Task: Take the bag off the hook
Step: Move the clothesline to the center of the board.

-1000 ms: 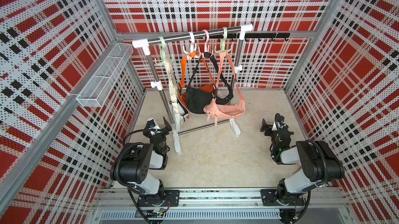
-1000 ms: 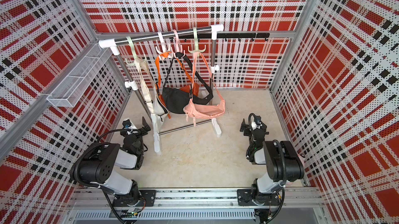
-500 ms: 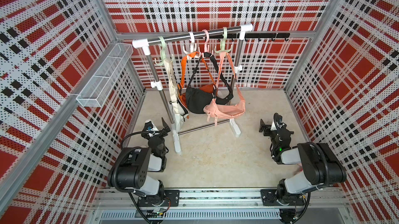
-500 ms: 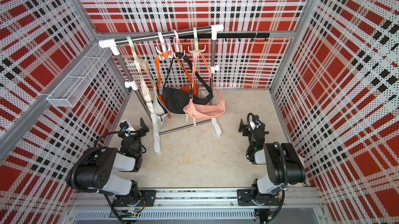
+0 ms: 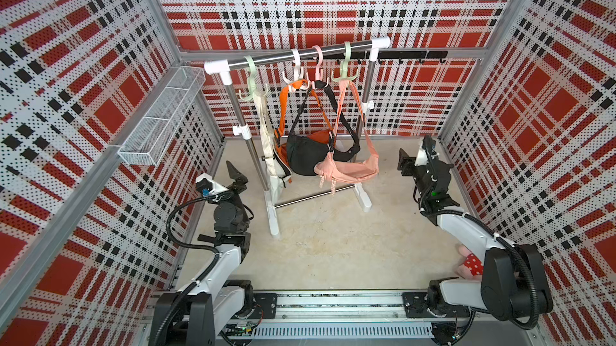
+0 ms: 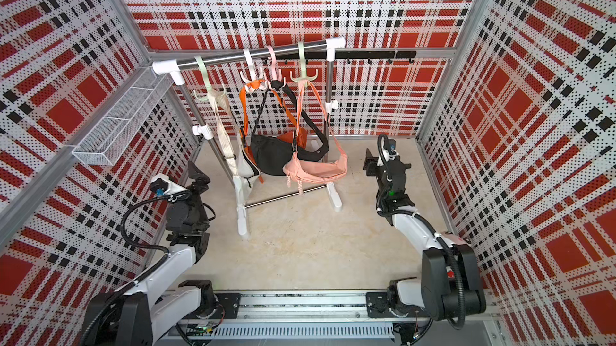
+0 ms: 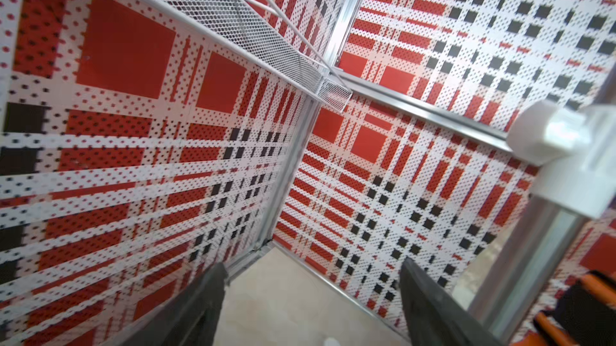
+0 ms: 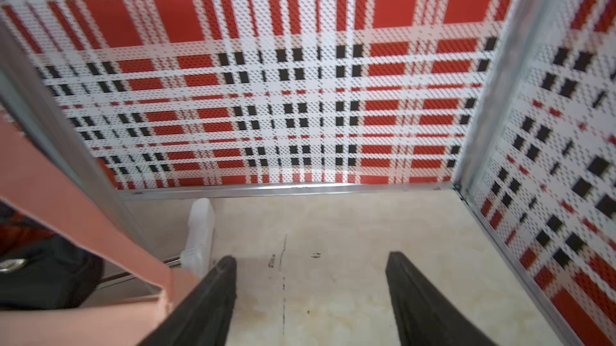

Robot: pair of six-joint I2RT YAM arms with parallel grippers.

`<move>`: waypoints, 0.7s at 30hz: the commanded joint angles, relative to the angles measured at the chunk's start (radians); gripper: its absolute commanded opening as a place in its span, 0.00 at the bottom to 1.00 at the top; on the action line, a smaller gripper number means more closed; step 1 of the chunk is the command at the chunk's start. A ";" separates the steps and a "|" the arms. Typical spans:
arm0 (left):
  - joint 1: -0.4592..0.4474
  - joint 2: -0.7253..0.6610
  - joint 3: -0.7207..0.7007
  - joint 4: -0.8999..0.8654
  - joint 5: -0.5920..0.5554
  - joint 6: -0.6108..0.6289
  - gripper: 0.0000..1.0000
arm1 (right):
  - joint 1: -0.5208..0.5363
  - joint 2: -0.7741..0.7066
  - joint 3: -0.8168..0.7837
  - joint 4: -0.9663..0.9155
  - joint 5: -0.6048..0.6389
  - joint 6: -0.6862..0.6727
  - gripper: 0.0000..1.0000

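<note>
Both arms have unfolded and stretched forward toward the rack since a second ago. The left claw (image 5: 236, 173) and the right claw (image 5: 414, 156) each stand with jaws apart, gripping nothing. At frame centre the pink bag (image 5: 353, 170) hangs by its strap from the pale green hook (image 5: 345, 72) on the rail (image 5: 300, 55), beside three other bags. It lies just left of the right claw, with its long axis running across the frame, so the right arm looks nearer. The strap's loop sits up and to the left of that claw.
</note>
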 commanded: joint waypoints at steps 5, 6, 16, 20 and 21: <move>0.018 -0.116 0.079 -0.293 0.221 -0.154 0.75 | 0.001 0.126 0.379 -0.340 -0.210 0.082 0.48; 0.022 -0.126 0.103 -0.334 0.241 -0.140 0.75 | 0.001 0.147 0.415 -0.352 -0.242 0.092 0.44; 0.063 -0.139 0.200 -0.466 0.470 -0.101 0.70 | 0.012 0.332 0.641 -0.337 -0.461 0.183 0.42; 0.076 -0.095 0.242 -0.463 0.535 -0.067 0.69 | 0.019 0.408 0.728 -0.357 -0.540 0.173 0.44; 0.076 -0.086 0.250 -0.463 0.545 -0.064 0.69 | 0.022 0.422 0.749 -0.366 -0.564 0.166 0.45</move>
